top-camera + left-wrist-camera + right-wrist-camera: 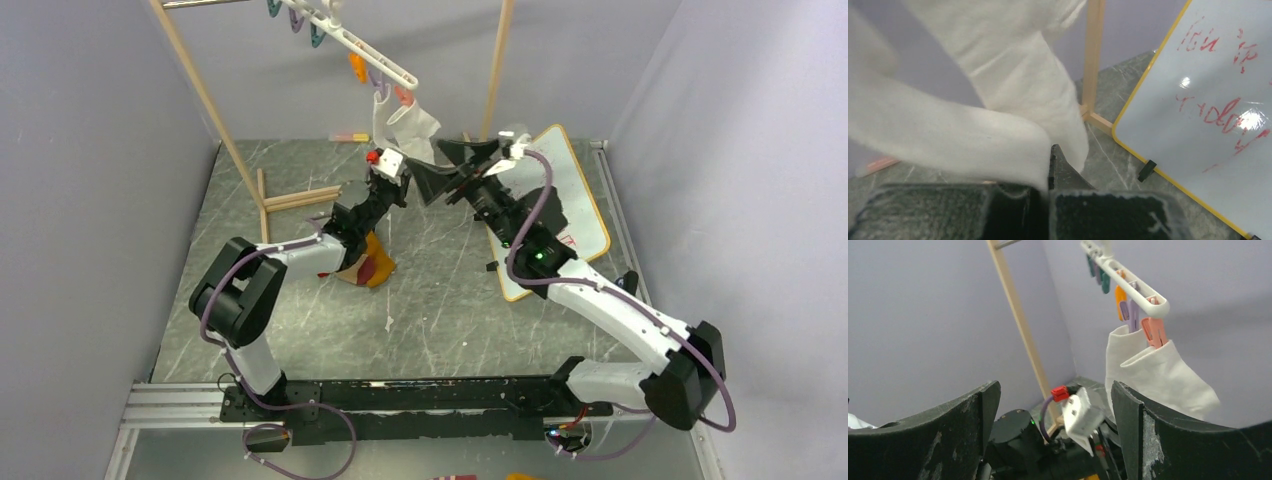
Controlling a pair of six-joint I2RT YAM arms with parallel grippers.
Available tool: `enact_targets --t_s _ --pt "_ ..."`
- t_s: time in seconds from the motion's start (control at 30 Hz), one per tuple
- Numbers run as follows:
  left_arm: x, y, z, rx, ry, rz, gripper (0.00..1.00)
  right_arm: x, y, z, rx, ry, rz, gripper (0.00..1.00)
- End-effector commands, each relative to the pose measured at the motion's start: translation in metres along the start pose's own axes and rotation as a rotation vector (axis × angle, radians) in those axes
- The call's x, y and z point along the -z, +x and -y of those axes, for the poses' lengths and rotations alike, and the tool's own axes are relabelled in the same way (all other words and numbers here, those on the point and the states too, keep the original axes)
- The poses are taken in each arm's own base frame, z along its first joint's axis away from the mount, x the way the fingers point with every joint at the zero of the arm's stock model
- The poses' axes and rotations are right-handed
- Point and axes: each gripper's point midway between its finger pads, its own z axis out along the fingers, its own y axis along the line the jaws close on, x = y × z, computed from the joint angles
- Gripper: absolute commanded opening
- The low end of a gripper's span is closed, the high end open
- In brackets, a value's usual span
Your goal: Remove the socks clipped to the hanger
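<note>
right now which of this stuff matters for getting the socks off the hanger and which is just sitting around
Job:
white socks, clipped
hanger
left gripper, shut on a white sock
right gripper, open
removed socks on the table

Lying about:
whiteboard
wooden rack frame

Right gripper (1054,390) fills the bottom, fingers wide apart; between them sits the left arm (1018,432); upper right, the hanger (1128,277) slopes down; two white socks (1158,375) hang clipped at its end.

White socks (1153,375); white hanger (1134,283); orange, purple, teal clips (1129,313).
</note>
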Motion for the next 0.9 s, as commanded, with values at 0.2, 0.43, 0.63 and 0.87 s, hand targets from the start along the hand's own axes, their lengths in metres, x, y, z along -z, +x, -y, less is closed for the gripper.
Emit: enact_targets --t_s 0.2,0.43,0.63,0.87 --pt "-0.002 0.029 0.018 -0.036 0.012 -0.052 0.05 -0.069 0.018 -0.006 0.084 -0.010 -0.040 0.86" --pt "-0.003 0.032 0.022 -0.042 0.014 -0.057 0.05 -0.109 0.026 -0.009 0.100 -0.038 -0.055 0.87" --pt "-0.003 0.031 0.024 -0.040 0.019 -0.056 0.05 -0.132 0.025 0.011 0.192 0.050 -0.038 0.87" --pt "-0.003 0.029 0.026 -0.035 0.021 -0.054 0.05 -0.159 0.039 0.042 0.301 0.170 -0.058 0.85"
